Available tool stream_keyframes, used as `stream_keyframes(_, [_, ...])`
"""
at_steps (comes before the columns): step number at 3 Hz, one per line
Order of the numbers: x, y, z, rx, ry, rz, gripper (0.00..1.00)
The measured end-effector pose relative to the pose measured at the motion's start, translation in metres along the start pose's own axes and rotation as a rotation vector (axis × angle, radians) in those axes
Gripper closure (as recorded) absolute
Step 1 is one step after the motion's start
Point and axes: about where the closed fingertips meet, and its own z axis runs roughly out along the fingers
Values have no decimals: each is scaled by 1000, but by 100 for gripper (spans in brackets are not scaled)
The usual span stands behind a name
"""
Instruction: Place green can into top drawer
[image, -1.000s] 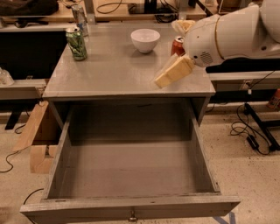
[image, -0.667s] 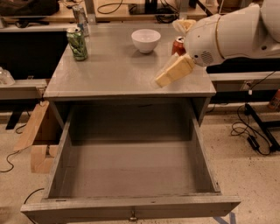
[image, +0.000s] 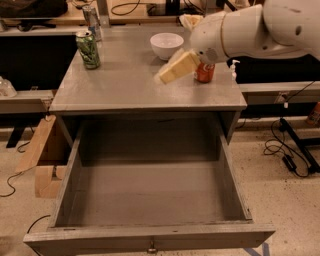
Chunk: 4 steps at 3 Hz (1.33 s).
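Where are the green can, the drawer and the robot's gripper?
green can (image: 88, 51): camera view, its patterned side.
drawer (image: 150, 192): camera view, its bare floor.
gripper (image: 165, 77): camera view, its pale tip, over the table (image: 120, 87).

I can read no text, brand or number anywhere in my view. The gripper (image: 168, 75) hangs over the right half of the counter (image: 130, 90), and I can make out no lettering on it. The green can (image: 88, 49) stands well to the gripper's left and a little farther back. Its print shows only as a mottled pattern. The red can (image: 205, 73), just to the right of the gripper and partly hidden by it, is too blurred to read. So is the slim silver can (image: 91, 20) behind the green one.
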Motion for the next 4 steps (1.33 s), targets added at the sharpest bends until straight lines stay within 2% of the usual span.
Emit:
stream_keyframes(2, [-13,-54,117,29,-136,72,0])
stream_keyframes(3, [-26,-71,182,69,-186,125,0])
stream_keyframes(4, [-32,-70,221,91,-225,159,0])
